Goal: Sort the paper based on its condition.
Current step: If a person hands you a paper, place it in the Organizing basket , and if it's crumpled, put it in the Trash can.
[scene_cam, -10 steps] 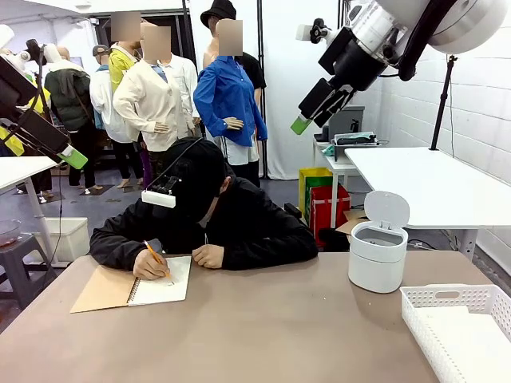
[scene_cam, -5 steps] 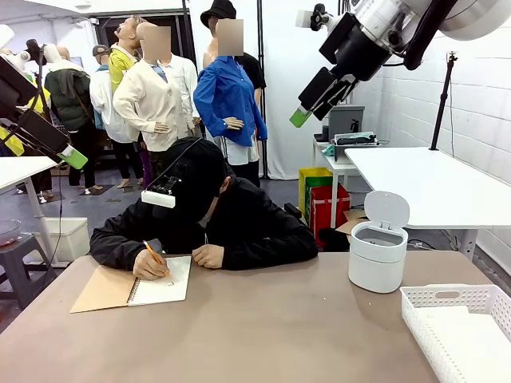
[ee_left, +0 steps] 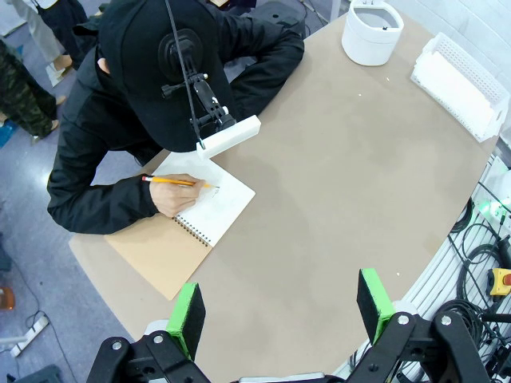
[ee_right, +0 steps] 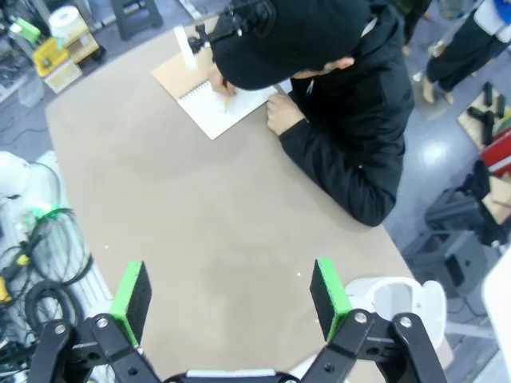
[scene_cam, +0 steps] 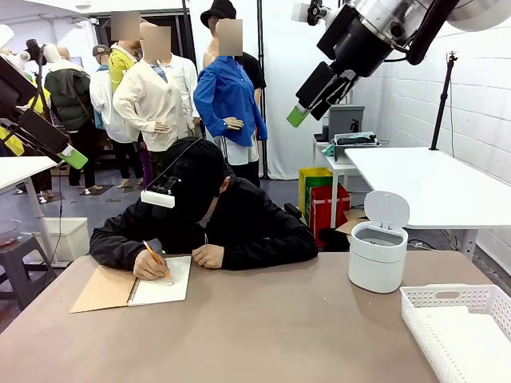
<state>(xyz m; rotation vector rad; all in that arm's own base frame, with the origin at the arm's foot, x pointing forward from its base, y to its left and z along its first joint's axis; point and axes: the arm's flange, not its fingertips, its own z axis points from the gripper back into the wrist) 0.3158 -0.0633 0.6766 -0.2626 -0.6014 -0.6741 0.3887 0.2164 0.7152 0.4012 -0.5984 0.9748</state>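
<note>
White paper lies in the basket at the front right. A person in black leans over the far left of the brown table [scene_cam: 271,335] and writes with a pencil on the white page of a tan spiral notebook [scene_cam: 132,287], also seen from above [ee_left: 188,231] [ee_right: 215,100]. My right gripper [scene_cam: 307,105] hangs high above the table's far side, open and holding nothing [ee_right: 230,291]. My left gripper [scene_cam: 70,155] is raised at the far left, open and holding nothing [ee_left: 279,302].
A white lidded bin [scene_cam: 378,255] [ee_left: 371,32] stands with its lid up at the back right. A white slatted basket [scene_cam: 463,327] [ee_left: 459,76] sits at the front right corner. Cables lie below the table's near edge.
My right arm has swung a little up and left, lifting its gripper slightly. The left arm and the person's pose look the same.
</note>
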